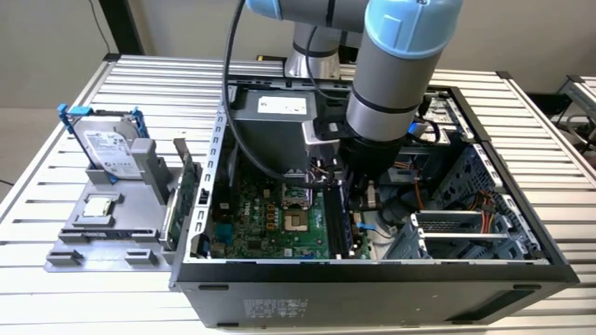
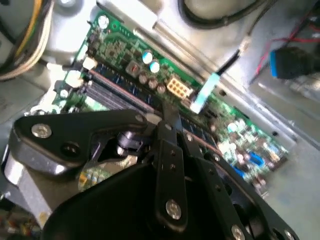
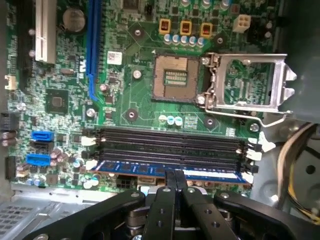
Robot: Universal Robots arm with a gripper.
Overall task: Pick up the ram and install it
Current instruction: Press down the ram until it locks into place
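Observation:
The ram [image 3: 125, 168] is a dark blue stick lying along the nearest of the black motherboard slots [image 3: 170, 145], with white latches at both ends. My gripper [image 3: 175, 175] is shut, its two fingertips pressed together and resting on the ram's upper edge near its middle. The fingers close along the stick's length, not across it. In the exterior view the gripper [image 1: 359, 209] is down inside the open computer case [image 1: 373, 269], over the slots. In the second wrist view the shut fingers [image 2: 169, 125] meet at the slot row.
The empty processor socket [image 3: 172, 77] with its raised metal frame [image 3: 250, 82] lies beyond the slots. Outside the case, at the exterior view's left, a grey holder [image 1: 102, 244] carries a hard drive [image 1: 102, 146], a silver chip [image 1: 98, 208] and a green card [image 1: 184, 185]. Cables hang beside the arm.

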